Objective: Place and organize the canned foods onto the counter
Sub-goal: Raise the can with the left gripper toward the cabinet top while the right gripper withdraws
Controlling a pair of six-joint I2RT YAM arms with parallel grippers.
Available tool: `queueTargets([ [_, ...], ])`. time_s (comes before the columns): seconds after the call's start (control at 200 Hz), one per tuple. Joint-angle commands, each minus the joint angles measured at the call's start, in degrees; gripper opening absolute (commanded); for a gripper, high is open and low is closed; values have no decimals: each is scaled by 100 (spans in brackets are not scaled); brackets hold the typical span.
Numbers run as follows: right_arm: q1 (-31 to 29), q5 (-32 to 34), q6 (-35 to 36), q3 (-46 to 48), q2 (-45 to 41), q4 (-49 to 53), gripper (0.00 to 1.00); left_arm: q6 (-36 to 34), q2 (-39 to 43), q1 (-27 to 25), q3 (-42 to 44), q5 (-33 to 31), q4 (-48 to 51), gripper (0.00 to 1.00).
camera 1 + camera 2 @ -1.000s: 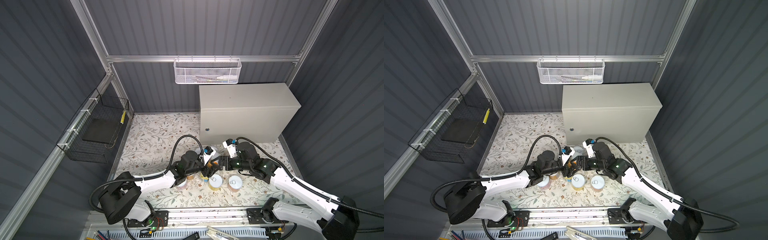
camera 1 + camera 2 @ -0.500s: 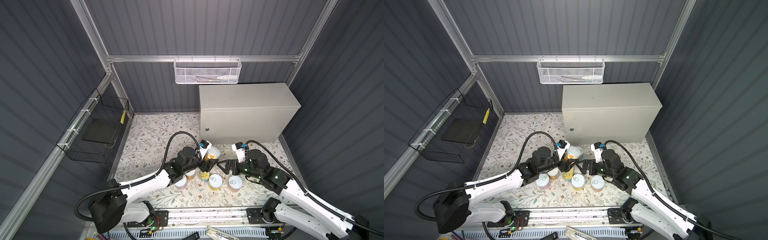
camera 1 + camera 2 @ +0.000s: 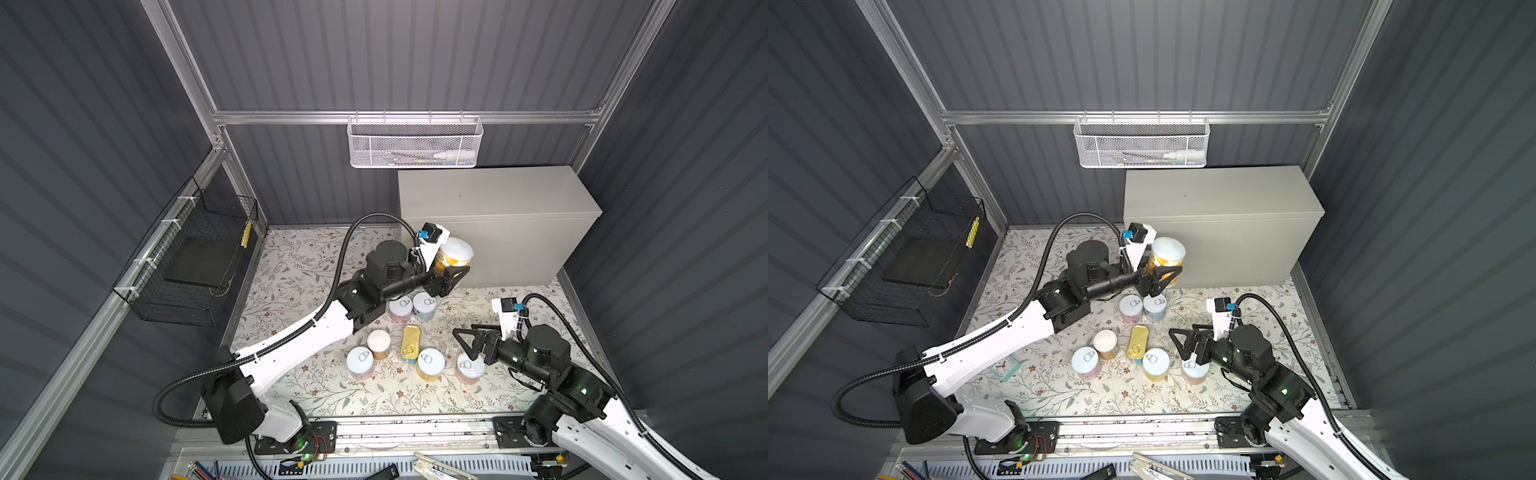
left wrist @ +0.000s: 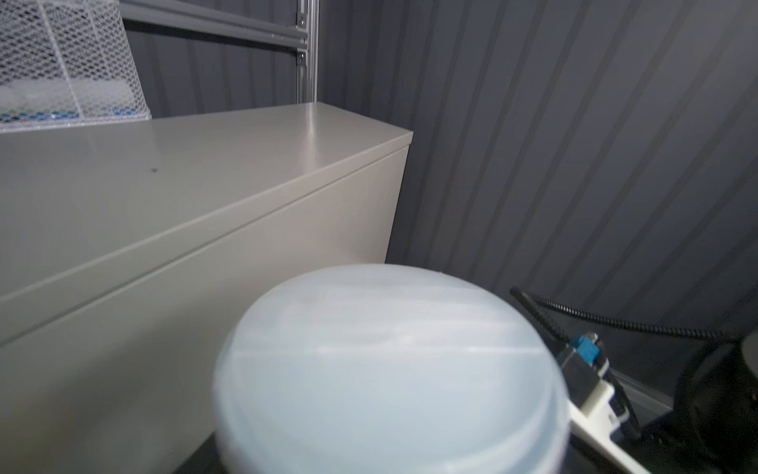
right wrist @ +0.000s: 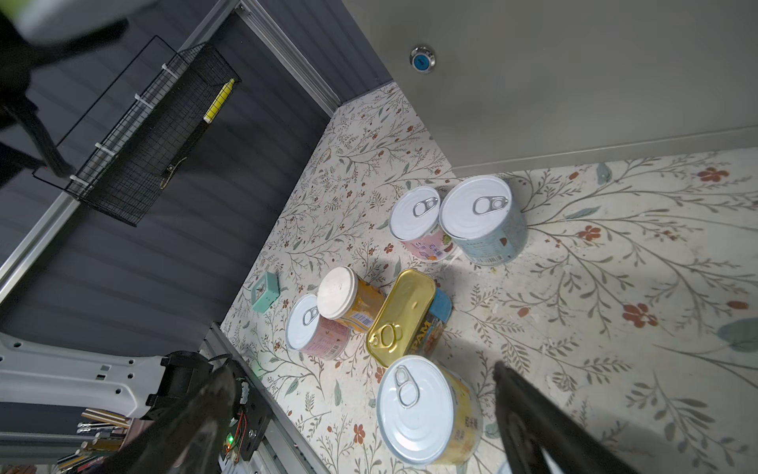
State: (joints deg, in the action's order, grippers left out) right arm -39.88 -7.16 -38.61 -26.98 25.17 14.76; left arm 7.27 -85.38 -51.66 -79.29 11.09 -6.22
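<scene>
Both top views: left gripper (image 3: 449,266) holds a yellow tin (image 3: 457,251) before the counter (image 3: 498,195); right gripper (image 3: 465,345), spread wide, hovers over tins (image 3: 430,360) on the tabletop (image 3: 374,395).

left arm (image 3: 316,328) stretched forward and raised, left gripper (image 3: 448,271) clamped around a can (image 3: 457,252); right arm (image 3: 582,388) folded low, right gripper (image 3: 468,343) with jaws spread wide.

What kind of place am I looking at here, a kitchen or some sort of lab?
Probably a lab booth staged as a pantry, not a real kitchen: grey panel walls on an aluminium frame, a metal cabinet standing in as counter, and tins on a flower-patterned mat.
</scene>
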Motion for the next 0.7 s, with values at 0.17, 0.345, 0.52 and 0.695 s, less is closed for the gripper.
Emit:
queueTargets([
  [0.17,15,192,-111,401,-492,183,99,-502,-1108,33,-2199,242,22,61],
  [0.345,15,83,-98,456,-568,387,99,-1087,-1976,67,-3768,134,657,62],
  [0.52,4,157,-104,570,-871,630,99,-1014,-2787,397,-5164,110,1048,62],
  [0.695,11,275,-54,633,-1079,862,99,-355,-3256,1080,-5747,392,766,62],
])
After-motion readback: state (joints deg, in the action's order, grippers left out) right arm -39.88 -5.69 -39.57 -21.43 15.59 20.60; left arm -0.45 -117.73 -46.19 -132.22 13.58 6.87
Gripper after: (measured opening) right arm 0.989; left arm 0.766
